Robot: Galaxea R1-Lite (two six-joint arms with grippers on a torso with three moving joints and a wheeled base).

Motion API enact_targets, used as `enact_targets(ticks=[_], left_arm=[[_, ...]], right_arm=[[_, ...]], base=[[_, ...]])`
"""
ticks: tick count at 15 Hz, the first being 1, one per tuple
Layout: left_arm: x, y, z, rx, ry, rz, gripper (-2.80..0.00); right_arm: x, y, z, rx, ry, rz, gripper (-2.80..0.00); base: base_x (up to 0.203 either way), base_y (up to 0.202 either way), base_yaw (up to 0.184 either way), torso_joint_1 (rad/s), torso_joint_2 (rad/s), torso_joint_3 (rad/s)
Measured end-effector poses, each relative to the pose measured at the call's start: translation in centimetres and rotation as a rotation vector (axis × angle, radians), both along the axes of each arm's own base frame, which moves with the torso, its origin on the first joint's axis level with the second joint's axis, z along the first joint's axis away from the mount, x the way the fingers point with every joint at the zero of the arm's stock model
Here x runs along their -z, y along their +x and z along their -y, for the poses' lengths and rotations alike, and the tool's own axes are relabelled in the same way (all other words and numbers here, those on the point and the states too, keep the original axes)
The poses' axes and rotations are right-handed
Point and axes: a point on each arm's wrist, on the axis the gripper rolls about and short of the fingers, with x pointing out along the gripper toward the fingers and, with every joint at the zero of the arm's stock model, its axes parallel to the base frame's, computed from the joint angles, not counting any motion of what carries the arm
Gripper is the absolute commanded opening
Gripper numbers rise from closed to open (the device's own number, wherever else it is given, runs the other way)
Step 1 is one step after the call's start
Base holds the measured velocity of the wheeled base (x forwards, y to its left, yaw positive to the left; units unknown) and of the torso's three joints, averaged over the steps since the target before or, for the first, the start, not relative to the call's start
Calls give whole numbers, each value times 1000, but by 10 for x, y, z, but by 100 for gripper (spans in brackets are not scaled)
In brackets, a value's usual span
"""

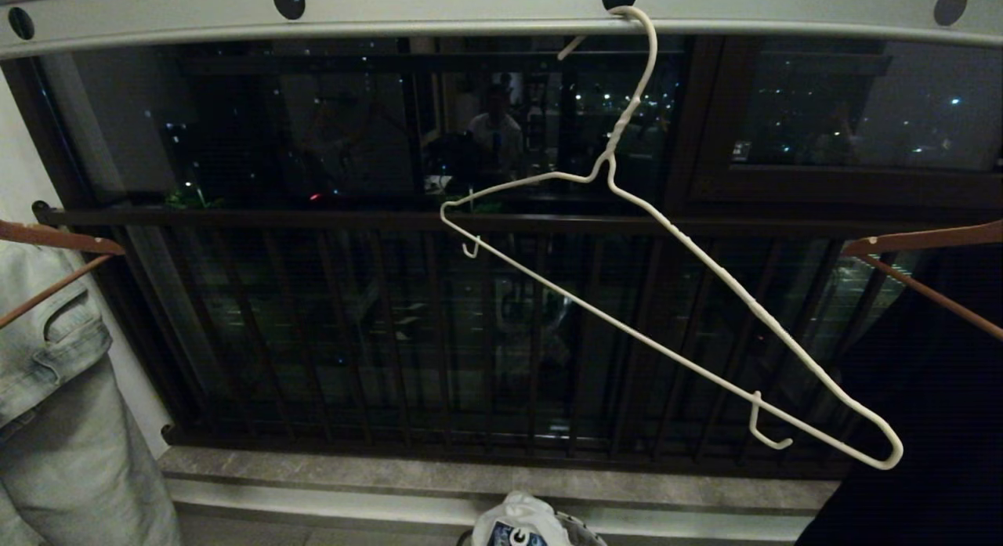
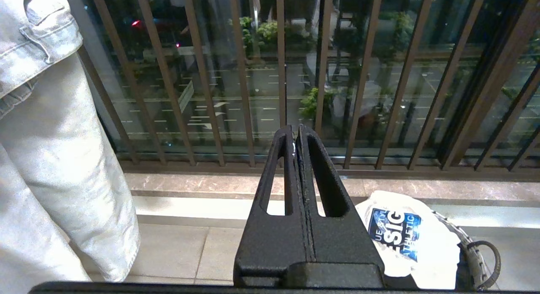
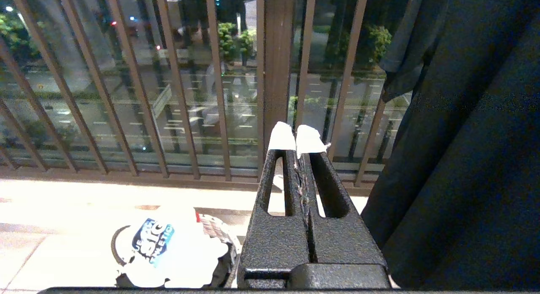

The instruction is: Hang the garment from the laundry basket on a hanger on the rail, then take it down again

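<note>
Garment (image 2: pixel 405 235) beside left pincer (image 2: pixel 297 136) (pincer closed, apart).

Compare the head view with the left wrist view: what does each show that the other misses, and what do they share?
Head view only: the rail with the hanger hooked on it, tilted and bare, brown wooden hangers at both edges, and a black garment.

Left wrist view only: the left hand, shut and empty, and the laundry basket rim and handle.

Both: the garment bunched in the basket, the pale denim piece hanging on the left, and the barred window railing.
</note>
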Motion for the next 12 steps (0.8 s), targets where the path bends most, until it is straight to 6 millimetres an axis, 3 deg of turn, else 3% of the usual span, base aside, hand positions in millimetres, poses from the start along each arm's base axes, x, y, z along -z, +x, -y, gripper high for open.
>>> enact_targets(ticks=[12], left_arm=[[0, 0, 0, 0, 0, -1, -280]], right_arm=[[0, 0, 0, 0, 0, 0, -280]], base=[[0, 0, 0, 0, 0, 0]])
